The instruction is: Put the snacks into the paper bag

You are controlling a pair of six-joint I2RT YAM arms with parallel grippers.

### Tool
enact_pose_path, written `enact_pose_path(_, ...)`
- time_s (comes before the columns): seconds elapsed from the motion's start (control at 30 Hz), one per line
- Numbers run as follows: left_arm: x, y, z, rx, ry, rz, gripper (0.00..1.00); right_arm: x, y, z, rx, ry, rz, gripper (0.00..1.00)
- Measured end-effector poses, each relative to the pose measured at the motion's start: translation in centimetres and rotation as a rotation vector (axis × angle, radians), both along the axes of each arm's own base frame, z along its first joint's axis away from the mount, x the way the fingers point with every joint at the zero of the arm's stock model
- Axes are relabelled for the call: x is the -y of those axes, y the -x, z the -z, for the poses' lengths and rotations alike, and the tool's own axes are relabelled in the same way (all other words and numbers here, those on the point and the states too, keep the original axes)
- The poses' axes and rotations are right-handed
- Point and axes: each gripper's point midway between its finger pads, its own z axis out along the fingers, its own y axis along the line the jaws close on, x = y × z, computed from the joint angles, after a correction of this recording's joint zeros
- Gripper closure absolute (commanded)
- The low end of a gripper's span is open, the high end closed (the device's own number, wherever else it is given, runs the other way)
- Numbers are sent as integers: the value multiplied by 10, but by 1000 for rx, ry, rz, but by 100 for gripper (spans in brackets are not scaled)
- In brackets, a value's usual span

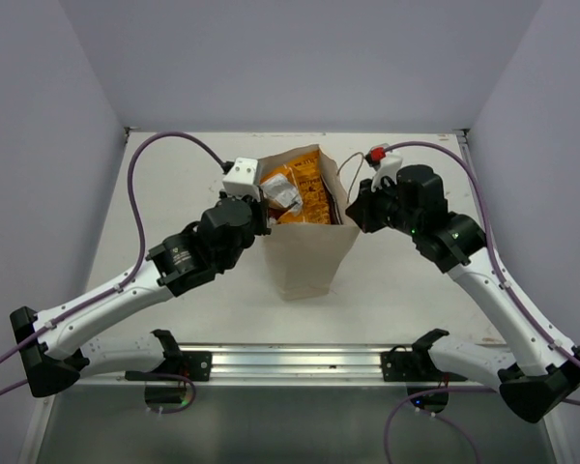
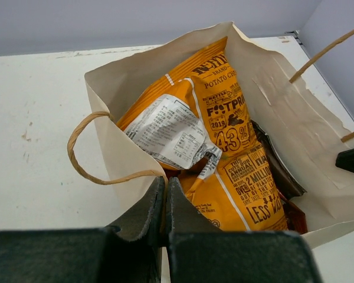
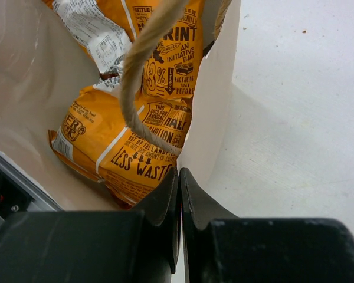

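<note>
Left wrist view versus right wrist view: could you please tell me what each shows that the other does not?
Left wrist only: the left claw shut on the rim of the paper bag, and a dark brown packet beside the orange packet. Right wrist only: the right claw shut on the opposite wall. Both: the orange packet inside the bag.

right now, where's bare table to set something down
Bare table left of the bag, beyond the left arm; right of it, up to the right arm; in front, toward the rail. Crowded: bag mouth, full of orange packet, left claw and right claw pinching its rim.
</note>
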Motion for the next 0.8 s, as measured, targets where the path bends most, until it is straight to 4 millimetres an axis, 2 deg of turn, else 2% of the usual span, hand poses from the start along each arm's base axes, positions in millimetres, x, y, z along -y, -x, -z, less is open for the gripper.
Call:
enact_pose_path(0.13, -8, -1, 3, -3, 8, -40, 100, -3, 1, 0, -1, -8, -13, 90)
enact_pose_path(0.23, -10, 0, 5, -6, 11, -54, 99, -4, 3, -1, -2, -19, -21, 77)
enact_pose_path(0.27, -10, 0, 5, -8, 13, -56, 93, -4, 3, -2, 1, -24, -21, 65)
enact_pose_path(0.3, -11, -1, 5, -7, 14, -58, 84, -4, 3, -3, 2, -28, -19, 62)
enact_pose_path(0.33, -11, -1, 5, -7, 10, -59, 79, -4, 4, -3, 5, -27, -20, 60)
enact_pose_path(0.37, -11, -1, 5, -5, 6, -59, 73, -4, 4, -4, 9, -27, -23, 53)
enact_pose_path(0.4, -12, -1, 5, -2, -1, -60, 55, -4, 4, -5, 10, -30, -23, 49)
enact_pose_path(0.5, -14, -1, 4, 8, -31, -56, 19, -5, 5, -7, 19, -33, -31, 39)
enact_pose_path(0.57, -16, -2, 2, 16, -42, -56, 5, -6, 6, -9, 25, -40, -40, 36)
enact_pose_path(0.67, -19, -2, -8, 38, -43, -56, 2, -8, 5, -15, 42, -55, -47, 34)
enact_pose_path(0.8, -27, 0, -37, 95, -19, -59, 1, -9, 5, -33, 104, -94, -50, 32)
